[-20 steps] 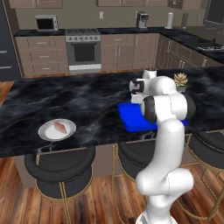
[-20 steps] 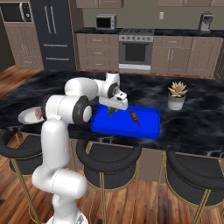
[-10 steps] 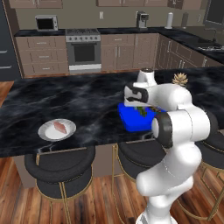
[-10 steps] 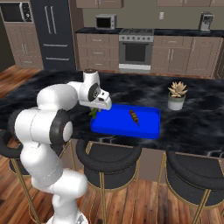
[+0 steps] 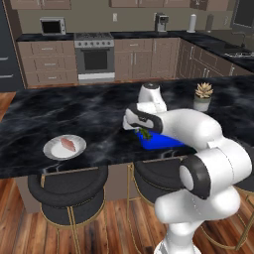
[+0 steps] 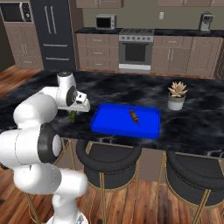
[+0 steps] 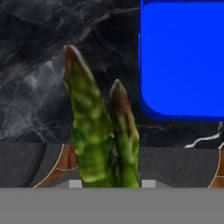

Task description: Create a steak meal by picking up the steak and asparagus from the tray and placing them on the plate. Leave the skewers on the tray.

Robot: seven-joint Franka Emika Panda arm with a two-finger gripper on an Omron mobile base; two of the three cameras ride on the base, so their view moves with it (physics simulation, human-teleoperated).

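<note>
The steak (image 5: 68,145) already lies on the plate (image 5: 51,150), which sits on the dark desk (image 5: 74,114) well apart from the tray (image 6: 109,124), off toward the arm's left. That half of the meal looks done. The asparagus (image 7: 98,135) is off the tray and in the air, so the second half is under way: it has yet to be carried across the desk and set down beside the steak. One skewer (image 6: 134,116) lies on the tray, as the task asks.

The gripper (image 6: 74,113) is clamped on the asparagus. In the hand view two green stalks rise from the bottom edge, side by side and touching, their tips pointing up over the marbled desk, with a corner of the tray to their right. From the right base view the stalks hang below the hand just beside the tray's left end, over the desk near its front edge. From the left base view a bit of green shows under the gripper (image 5: 145,132) against the blue of the tray.
</note>
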